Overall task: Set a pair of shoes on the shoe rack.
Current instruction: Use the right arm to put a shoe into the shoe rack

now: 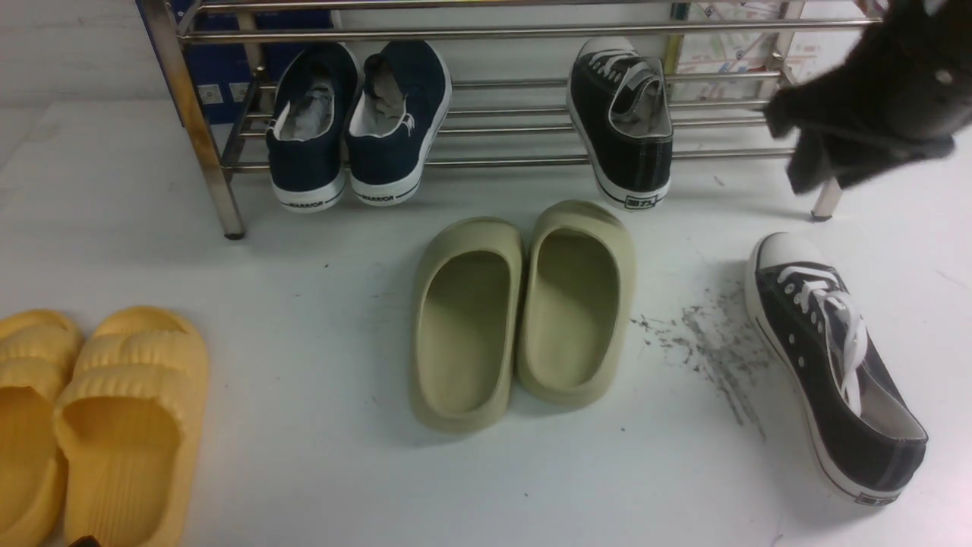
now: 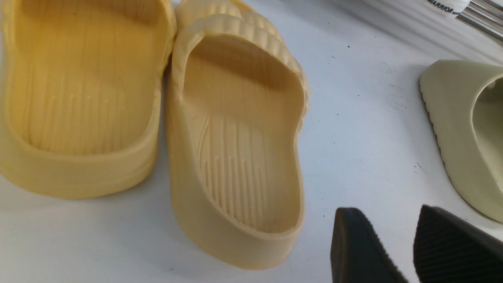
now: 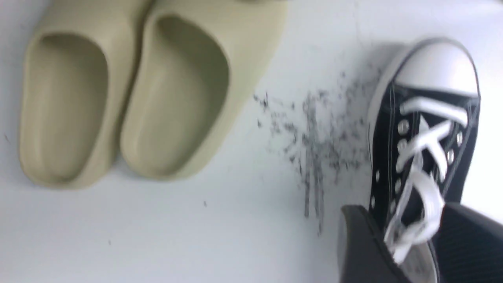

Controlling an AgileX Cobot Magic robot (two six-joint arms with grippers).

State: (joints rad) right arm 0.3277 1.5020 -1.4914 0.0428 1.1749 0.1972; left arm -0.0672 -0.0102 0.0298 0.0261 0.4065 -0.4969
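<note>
ok so the shoe rack (image 1: 486,32) runs along the far edge of the table (image 1: 326,486), w/ one black sneaker (image 1: 623,129) on its lower shelf, R of the navy WARRIOR pair (image 1: 353,125). R gripper (image 3: 404,212) is up nr the far R corner, jaws apart, nothing in it. Other black sneaker (image 1: 835,365) sits by the R edge. L gripper (image 2: 381,208) has a gap btwn its fingers, also nothing held.

A black canvas sneaker with white laces (image 1: 638,121) sits on the lower bars of a steel shoe rack (image 1: 493,32), toe inward; its mate (image 1: 835,365) lies upright on the white surface before the rack's right end.
</note>
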